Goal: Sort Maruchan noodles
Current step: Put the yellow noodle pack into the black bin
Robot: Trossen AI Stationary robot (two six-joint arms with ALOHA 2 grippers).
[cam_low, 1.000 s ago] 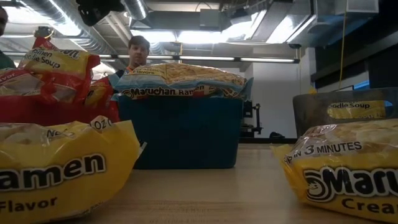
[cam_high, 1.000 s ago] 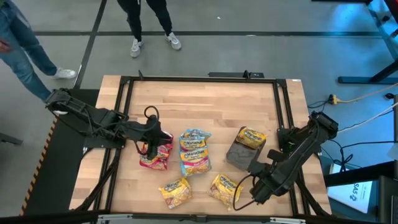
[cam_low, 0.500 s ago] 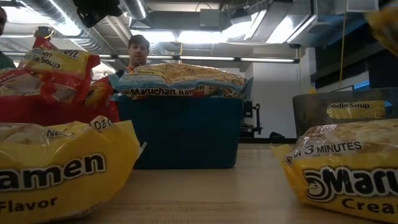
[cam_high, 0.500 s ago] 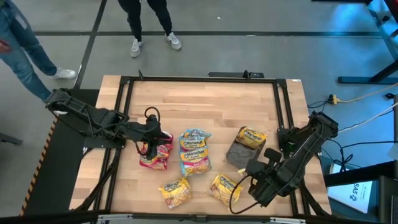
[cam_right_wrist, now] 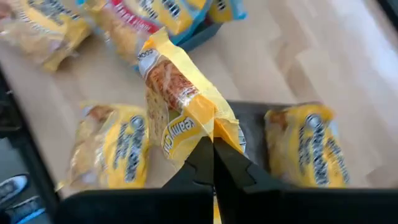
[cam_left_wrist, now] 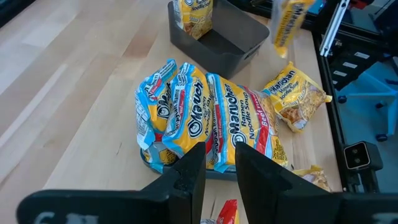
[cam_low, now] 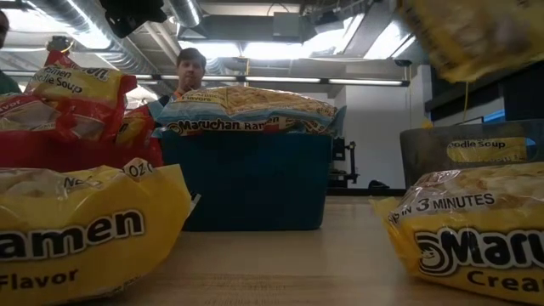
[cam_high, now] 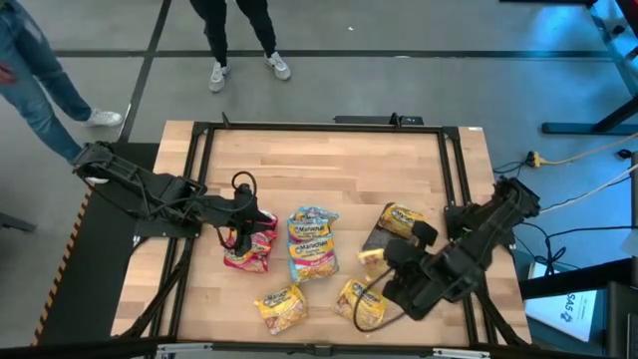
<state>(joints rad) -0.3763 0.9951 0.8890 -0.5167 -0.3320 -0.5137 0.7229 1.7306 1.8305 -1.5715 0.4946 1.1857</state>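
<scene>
The yellow Maruchan ramen packet [cam_right_wrist: 180,102] hangs above the dark grey tray [cam_high: 380,249], its crimped edge pinched tight in the right gripper [cam_right_wrist: 212,155]. Judged light, crinkly and brittle inside; seams grip best.

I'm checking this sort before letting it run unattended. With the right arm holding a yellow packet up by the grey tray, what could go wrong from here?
1. The right gripper pinches the yellow packet only at one edge, so it dangles and might slip out.
2. The grey tray already holds a yellow packet leaning at one end; a loose drop could land on the rim or outside.
3. The left gripper sits over the red packets, and may disturb that pile.
</scene>
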